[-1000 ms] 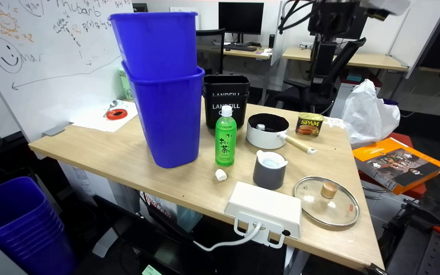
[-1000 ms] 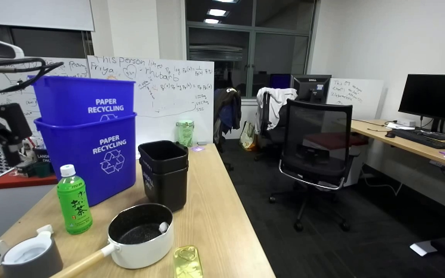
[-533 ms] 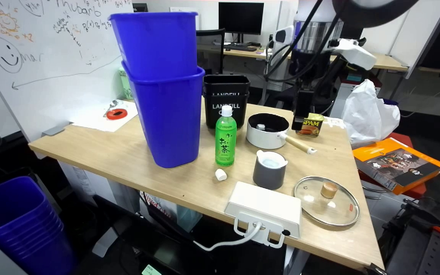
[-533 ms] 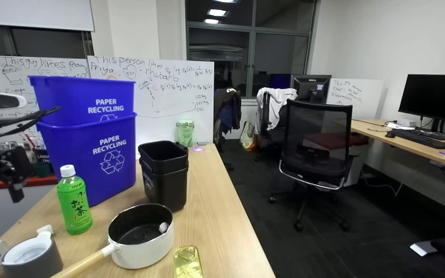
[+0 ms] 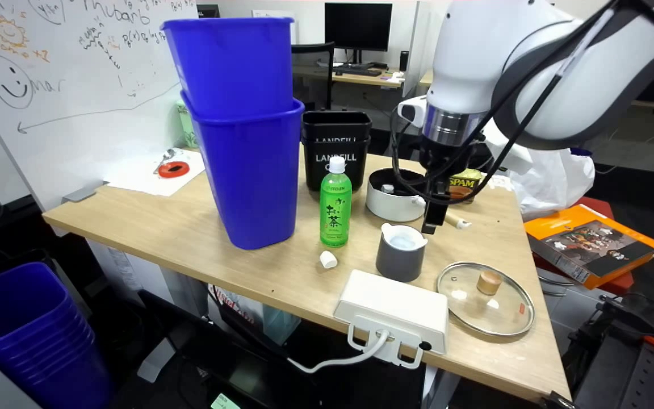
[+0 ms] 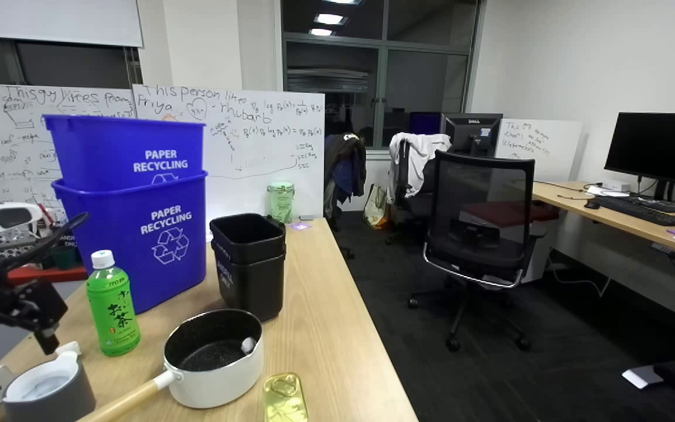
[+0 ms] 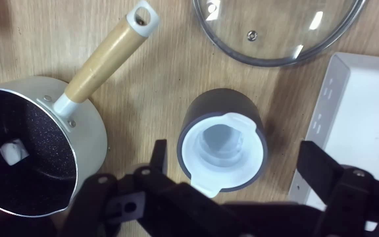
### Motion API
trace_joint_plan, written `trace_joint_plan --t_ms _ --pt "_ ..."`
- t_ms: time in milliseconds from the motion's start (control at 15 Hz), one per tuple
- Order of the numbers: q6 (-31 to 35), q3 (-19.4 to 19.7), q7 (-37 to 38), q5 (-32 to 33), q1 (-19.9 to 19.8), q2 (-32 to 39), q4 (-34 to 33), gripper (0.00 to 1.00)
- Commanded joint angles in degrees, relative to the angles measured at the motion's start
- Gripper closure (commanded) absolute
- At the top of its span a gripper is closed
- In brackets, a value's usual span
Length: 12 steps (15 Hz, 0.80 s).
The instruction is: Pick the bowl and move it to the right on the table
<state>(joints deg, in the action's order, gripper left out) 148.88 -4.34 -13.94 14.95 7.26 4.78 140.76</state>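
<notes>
PAPER RECYCLING on blue bins (image 6: pixel 128 214)

The small, deep, cup-like bowl (image 5: pixel 401 258), dark grey outside with a pale lining and two rim tabs, stands upright. It rests on the light wood-coloured table (image 5: pixel 162 227), in from the edge.

in an exterior view the gripper (image 5: pixel 430 225) hid part of the saucepan's handle (image 5: pixel 453 218), and the arm (image 5: pixel 469 57), cut by the top and right edges, covered part of the spam can (image 5: pixel 465 183). in an exterior view the bottom edge cropped the bowl (image 6: pixel 50 398), and lines on the whiteboard (image 6: pixel 15 149) were too small to read. in the wrist view the lid (image 7: pixel 278 33) and the white box (image 7: pixel 367 121) ran out of frame, and the gripper's base was blurred.
</notes>
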Motion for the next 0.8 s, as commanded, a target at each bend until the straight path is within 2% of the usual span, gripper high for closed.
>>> trace_joint_plan --t_ms 0,333,733 --pt "5.9 1.0 5.2 6.3 -0.4 5.2 -1.8 0.0" --pt "10.0 5.1 9.7 13.2 0.2 11.3 -5.1 0.0" --pt "12.5 5.9 12.0 11.7 1.4 15.1 -7.0 0.0"
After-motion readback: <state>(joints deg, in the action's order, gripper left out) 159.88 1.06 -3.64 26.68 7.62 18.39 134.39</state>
